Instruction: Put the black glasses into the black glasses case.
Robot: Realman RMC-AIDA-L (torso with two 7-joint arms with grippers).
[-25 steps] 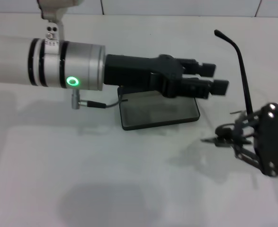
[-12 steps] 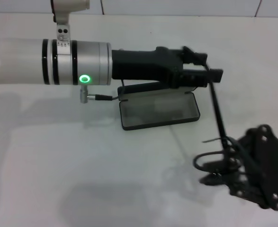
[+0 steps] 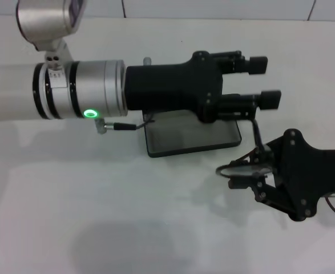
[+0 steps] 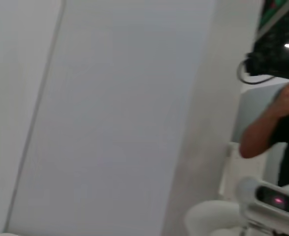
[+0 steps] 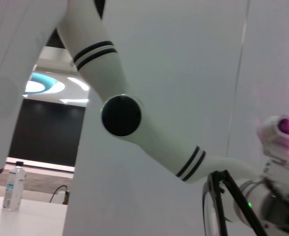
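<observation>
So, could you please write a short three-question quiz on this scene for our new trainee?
1. True or false: the thin black-framed glasses already lie inside the open flat black glasses case.
2. Which tool holds the glasses? A) left tool B) right tool
3. Fill in: the left tool hovers above the ___ .

Key: 1 false; they are held beside the case. 2 B. 3 case.
</observation>
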